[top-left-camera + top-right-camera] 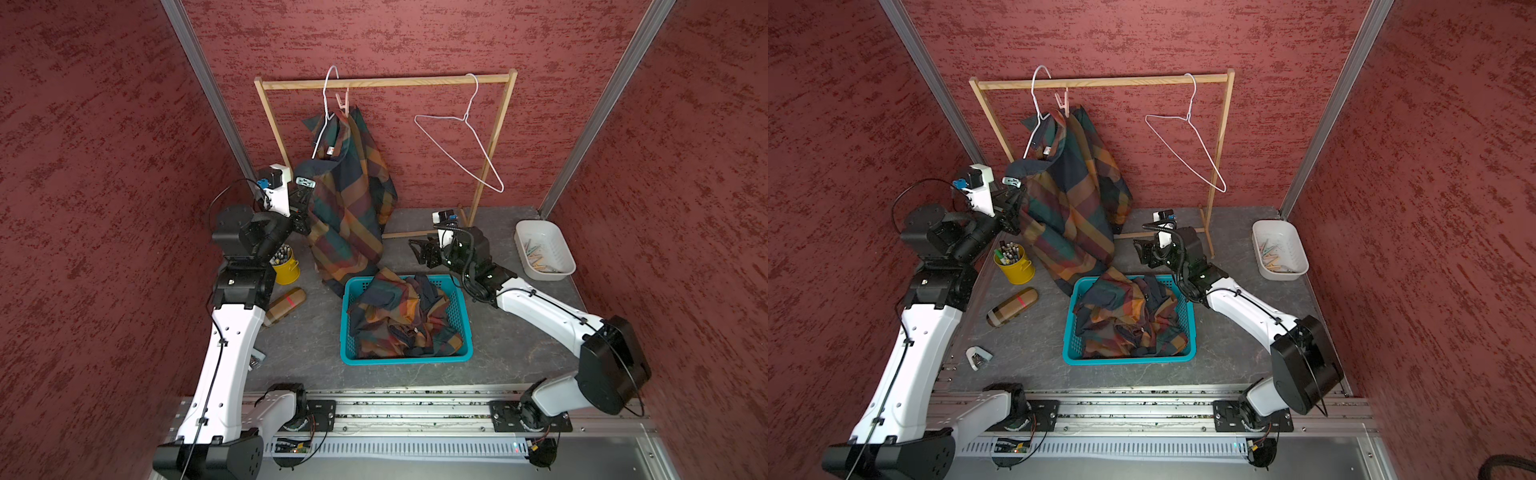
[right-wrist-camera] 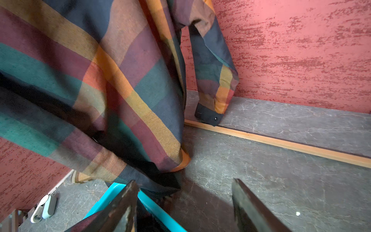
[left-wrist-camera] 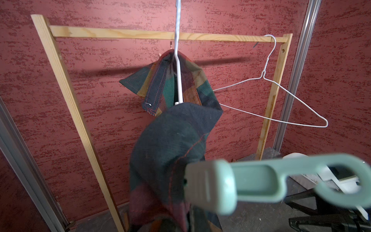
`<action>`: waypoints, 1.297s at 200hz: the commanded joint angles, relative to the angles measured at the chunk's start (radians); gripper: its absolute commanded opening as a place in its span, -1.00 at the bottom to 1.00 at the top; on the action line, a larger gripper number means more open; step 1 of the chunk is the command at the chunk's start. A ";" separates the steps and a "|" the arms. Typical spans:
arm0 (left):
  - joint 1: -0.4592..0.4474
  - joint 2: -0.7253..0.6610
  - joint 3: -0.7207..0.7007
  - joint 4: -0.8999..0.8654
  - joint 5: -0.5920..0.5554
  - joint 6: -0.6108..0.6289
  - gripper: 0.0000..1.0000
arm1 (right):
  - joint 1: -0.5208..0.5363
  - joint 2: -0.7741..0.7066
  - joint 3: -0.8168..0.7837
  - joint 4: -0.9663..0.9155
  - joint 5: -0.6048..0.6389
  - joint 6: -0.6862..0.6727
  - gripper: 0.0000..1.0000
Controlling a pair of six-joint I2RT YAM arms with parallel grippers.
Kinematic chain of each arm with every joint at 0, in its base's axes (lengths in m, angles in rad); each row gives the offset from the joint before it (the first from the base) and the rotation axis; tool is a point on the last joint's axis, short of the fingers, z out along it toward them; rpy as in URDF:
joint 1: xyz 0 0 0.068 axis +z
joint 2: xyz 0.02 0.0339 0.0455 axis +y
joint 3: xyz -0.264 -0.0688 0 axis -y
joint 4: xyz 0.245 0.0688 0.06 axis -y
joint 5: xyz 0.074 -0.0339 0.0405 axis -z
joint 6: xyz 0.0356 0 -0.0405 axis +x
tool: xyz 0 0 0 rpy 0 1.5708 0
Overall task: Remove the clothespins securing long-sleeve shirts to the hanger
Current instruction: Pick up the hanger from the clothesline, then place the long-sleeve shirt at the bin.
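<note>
**Item 1: left fingers** (image 1: 1011,205). Clenched tight, at 9 o'clock of the hanging shirt (image 1: 1071,199). The tips are hidden in the wrist view. The mint clothespin (image 3: 251,180) lies crosswise right at them, one end against the shirt's navy shoulder. Whether they pinch the pin or the cloth beside it cannot be told.

**Item 2: right fingers** (image 2: 124,202). Spread wide, nothing between them. They are poised well above the surface (image 2: 281,180), by the 1 o'clock corner of the basket (image 1: 405,359) and clear of the shirt's hem.

**Item 3: step in hand (judged).** Freeing the mint clothespin from the shoulder of the one shirt left hanging. The next move likely calls for a firm pinch on the pin itself. A steady draw away from the cloth should follow, gentle enough not to drag the hanger (image 1: 328,95) along the rail (image 1: 386,82). The pin can then go to the tray (image 1: 540,223) at 2 o'clock of the basket, where other pins lie.

**Item 4: remaining stock.**
- Pink clothespin (image 1: 341,102): at 12 o'clock of the hanging shirt, just under the rail and not yet removed.
- Second shirt (image 1: 403,316): heaped in the basket.
- Bare hanger (image 1: 461,141): at 3 o'clock on the rail.
</note>
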 commanded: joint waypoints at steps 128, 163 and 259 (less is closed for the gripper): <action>0.034 -0.169 -0.073 -0.158 0.400 0.126 -1.00 | -0.100 -0.024 0.004 -0.027 -0.018 -0.008 0.52; 0.115 -0.145 0.009 -0.112 0.545 0.106 -1.00 | -0.155 -0.024 0.014 -0.039 -0.010 -0.003 0.51; 0.153 -0.051 0.264 -0.048 0.884 -0.008 -1.00 | -0.187 0.031 0.104 -0.025 0.114 -0.077 0.52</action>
